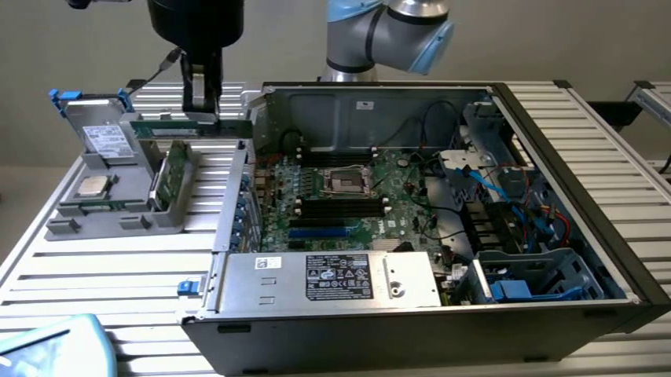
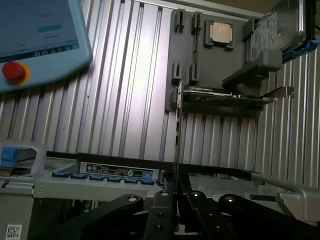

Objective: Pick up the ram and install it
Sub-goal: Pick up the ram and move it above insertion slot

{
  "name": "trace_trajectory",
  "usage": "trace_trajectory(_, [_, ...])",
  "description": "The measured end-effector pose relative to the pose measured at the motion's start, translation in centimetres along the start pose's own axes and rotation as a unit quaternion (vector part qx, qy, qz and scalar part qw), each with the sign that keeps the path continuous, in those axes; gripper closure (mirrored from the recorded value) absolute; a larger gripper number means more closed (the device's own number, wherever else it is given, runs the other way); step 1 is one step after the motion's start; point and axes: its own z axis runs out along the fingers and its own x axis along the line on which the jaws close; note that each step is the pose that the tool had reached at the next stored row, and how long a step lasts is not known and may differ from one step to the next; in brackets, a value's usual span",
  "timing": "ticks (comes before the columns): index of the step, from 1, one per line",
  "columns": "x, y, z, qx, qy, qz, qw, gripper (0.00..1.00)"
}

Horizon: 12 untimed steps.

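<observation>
Horizontally on edge, ram [image 1: 168, 129] between fingers [image 1: 201, 98]

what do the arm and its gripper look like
The arm has silver-grey tube sections with light blue joint caps. The gripper is black, with a thin cable beside its body; the wrist view shows black link bars with round pivot pins leading to the fingers.
</observation>
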Motion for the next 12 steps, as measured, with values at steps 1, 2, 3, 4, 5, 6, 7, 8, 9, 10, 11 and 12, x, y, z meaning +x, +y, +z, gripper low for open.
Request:
trace_trajectory(1, [0.1,-0.40,-0.08,-0.0004,-0.0002,0.000,1.0000,0.86])
trace_trajectory(2, [0.1,-0.85,-0.17,-0.0006,-0.0005,0.000,1.0000,0.86])
trace_trajectory(3, [0.2,-1.29,-0.25,-0.0006,-0.0013,0.000,1.0000,0.86])
trace_trajectory(4, [0.2,-1.75,-0.34,-0.0004,-0.0030,0.000,1.0000,0.86])
trace_trajectory(5, [0.3,-2.20,-0.42,-0.0003,-0.0047,-0.001,1.0000,0.86])
trace_trajectory(6, [0.3,-2.65,-0.51,-0.0002,-0.0063,-0.001,1.0000,0.86])
trace_trajectory(7, [0.4,-3.07,-0.59,0.0000,-0.0076,-0.001,1.0000,0.86])
trace_trajectory(8, [0.4,-3.51,-0.67,0.0001,-0.0090,-0.002,1.0000,0.86])
trace_trajectory(9, [0.5,-3.97,-0.76,0.0003,-0.0109,-0.002,0.9999,0.86])
trace_trajectory(10, [0.5,-4.40,-0.84,0.0005,-0.0128,-0.002,0.9999,0.86])
trace_trajectory(11, [0.5,-4.84,-0.93,0.0007,-0.0146,-0.003,0.9999,0.86])
trace_trajectory(12, [0.6,-5.29,-1.02,0.0009,-0.0165,-0.003,0.9999,0.86])
